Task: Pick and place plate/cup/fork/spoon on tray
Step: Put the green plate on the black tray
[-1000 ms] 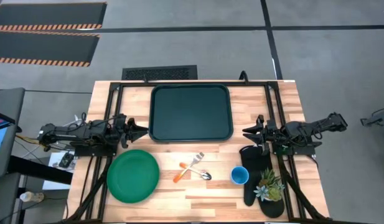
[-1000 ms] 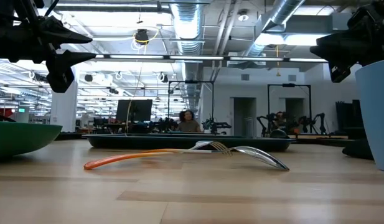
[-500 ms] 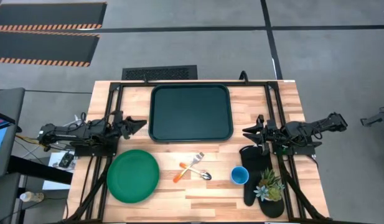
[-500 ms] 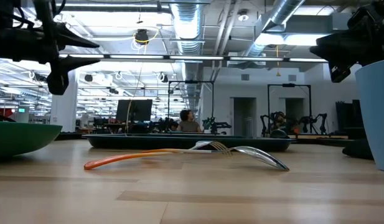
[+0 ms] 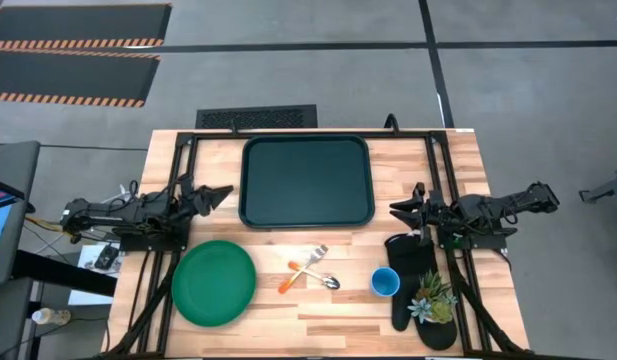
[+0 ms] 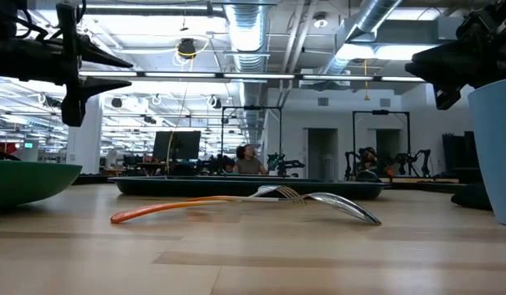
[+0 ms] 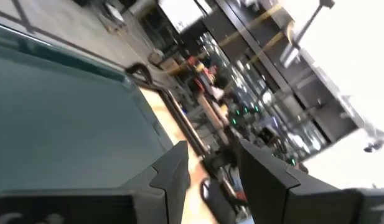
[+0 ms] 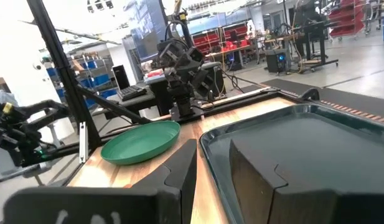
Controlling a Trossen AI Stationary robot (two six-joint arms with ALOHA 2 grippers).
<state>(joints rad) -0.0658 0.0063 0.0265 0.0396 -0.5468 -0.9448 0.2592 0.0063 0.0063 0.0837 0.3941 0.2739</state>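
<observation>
The dark green tray [image 5: 306, 182] lies at the table's far middle. The round green plate [image 5: 214, 283] rests flat at the near left. The orange-handled fork [image 5: 310, 262] and spoon [image 5: 318, 277] lie crossed on the wood between the plate and the blue cup [image 5: 385, 283], which stands upright. My left gripper [image 5: 226, 191] is open and empty, hovering just left of the tray, above the table [image 6: 113, 70]. My right gripper [image 5: 396, 212] is open and empty, hovering just right of the tray's near right corner.
A black oven mitt [image 5: 413, 285] lies right of the cup with a small potted plant [image 5: 433, 298] on its near end. Black frame rails [image 5: 178, 170] run along both table sides. A person [image 6: 247, 158] sits far behind the table.
My left gripper has moved toward the table's far edge, along the tray's left side, and has turned about its wrist. The right arm, tableware and tray have kept still.
</observation>
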